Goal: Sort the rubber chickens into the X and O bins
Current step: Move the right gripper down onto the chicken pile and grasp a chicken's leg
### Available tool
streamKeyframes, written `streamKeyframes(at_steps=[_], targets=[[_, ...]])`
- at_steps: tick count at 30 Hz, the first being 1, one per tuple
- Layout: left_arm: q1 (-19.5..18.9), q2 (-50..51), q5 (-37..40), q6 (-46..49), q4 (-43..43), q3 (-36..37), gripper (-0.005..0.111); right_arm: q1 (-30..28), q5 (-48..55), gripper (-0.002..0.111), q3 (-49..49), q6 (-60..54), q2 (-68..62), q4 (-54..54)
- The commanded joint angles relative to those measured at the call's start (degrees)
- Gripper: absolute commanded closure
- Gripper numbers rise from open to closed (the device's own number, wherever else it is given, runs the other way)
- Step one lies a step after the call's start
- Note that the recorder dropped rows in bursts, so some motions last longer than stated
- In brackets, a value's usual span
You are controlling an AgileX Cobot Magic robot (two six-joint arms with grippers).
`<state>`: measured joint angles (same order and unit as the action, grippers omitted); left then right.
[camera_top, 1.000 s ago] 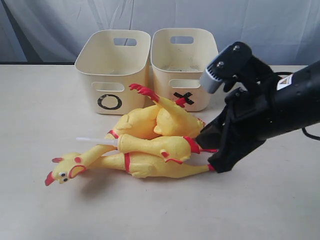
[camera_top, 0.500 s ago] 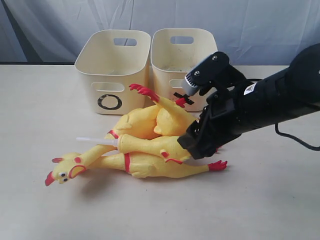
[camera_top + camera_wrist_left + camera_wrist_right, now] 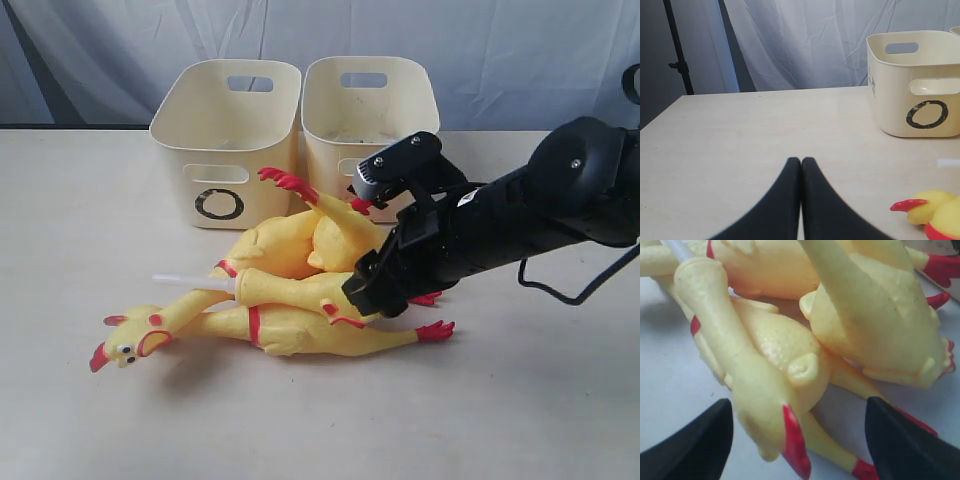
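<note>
Four yellow rubber chickens lie piled mid-table: the front one [image 3: 290,335] with its head at the left, the middle one [image 3: 300,290] and the two back ones [image 3: 300,245]. Behind them stand the O bin [image 3: 225,140] and the X bin [image 3: 370,110], whose mark my right arm hides. My right gripper [image 3: 368,292] is open, with its fingers on either side of the middle chicken's [image 3: 760,390] red-banded end, next to a back chicken [image 3: 880,325]. My left gripper [image 3: 801,161] is shut and empty over bare table, with the O bin [image 3: 920,85] and a chicken's edge [image 3: 935,210] off to one side.
A thin white tube [image 3: 185,281] sticks out leftwards from the pile. Grey curtain hangs behind the table edge [image 3: 80,128]. Both bins look empty from here. A black cable [image 3: 560,290] trails under my right arm.
My right arm has swung left and lower, from beside the chickens' feet onto the middle chicken's end. The chickens and bins have not moved.
</note>
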<state>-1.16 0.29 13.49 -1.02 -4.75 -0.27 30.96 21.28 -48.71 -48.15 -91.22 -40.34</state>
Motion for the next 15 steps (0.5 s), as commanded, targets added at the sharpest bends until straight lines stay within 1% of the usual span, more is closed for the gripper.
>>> streamKeyframes(at_steps=[1,8,15], targets=[[0.14,-0.29,-0.25,-0.01,-0.26,0.27,0.107,0.17,-1.09,0.039,-0.40,-0.28,-1.53,-2.14],[0.14,-0.29,-0.25,-0.01,-0.26,0.27,0.107,1.33,-1.46,0.039,-1.14,-0.50,-3.37,-2.79],[0.14,-0.29,-0.25,-0.01,-0.26,0.27,0.107,3.88,-2.52,0.039,-2.52,-1.32,-4.95,-2.60]])
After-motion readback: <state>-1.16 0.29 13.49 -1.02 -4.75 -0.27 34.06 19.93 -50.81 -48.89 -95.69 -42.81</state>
